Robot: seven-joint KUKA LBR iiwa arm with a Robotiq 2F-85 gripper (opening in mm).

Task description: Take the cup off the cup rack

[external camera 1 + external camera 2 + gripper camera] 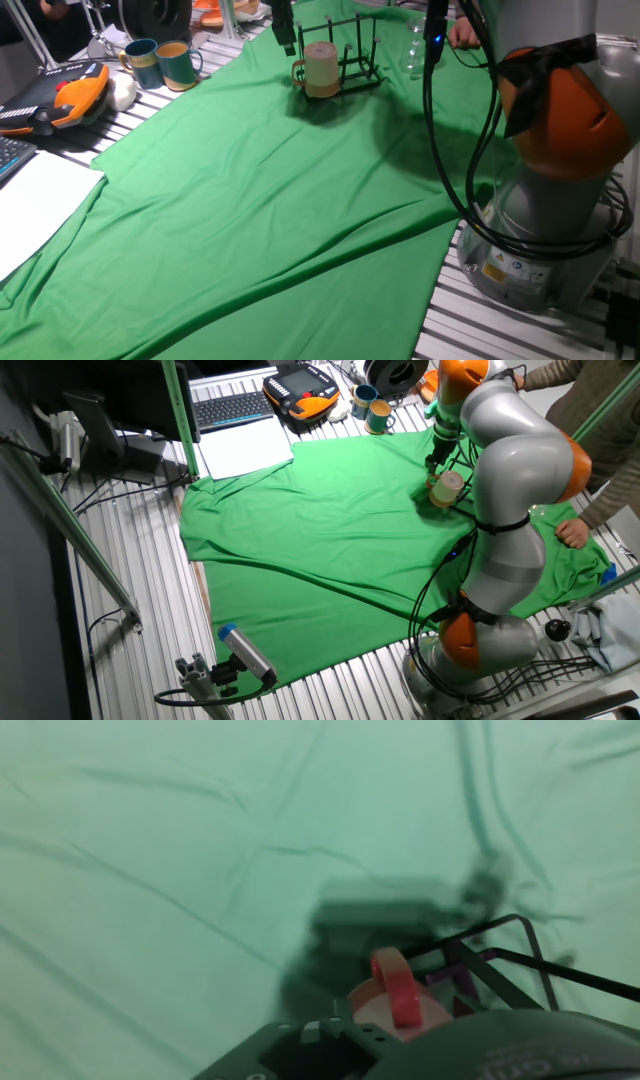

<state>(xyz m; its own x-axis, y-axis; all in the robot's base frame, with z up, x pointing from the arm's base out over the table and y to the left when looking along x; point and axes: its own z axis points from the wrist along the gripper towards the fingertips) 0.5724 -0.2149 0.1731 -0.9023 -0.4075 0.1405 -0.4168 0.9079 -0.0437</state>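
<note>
Hovering just upper-left of the cup (321, 68) on the cup rack (352, 55), gripper (285, 38); finger spread can't tell.

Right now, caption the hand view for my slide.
Blurred hand view: cup with orange handle beside black wire cup rack on green cloth.

Fingers (285, 30) cropped; cup (392, 1002) partly hidden.

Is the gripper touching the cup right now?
Cannot tell. In one fixed view the gripper sits just above and left of the cup; fingertips unclear. Hand view is blurred.
</note>
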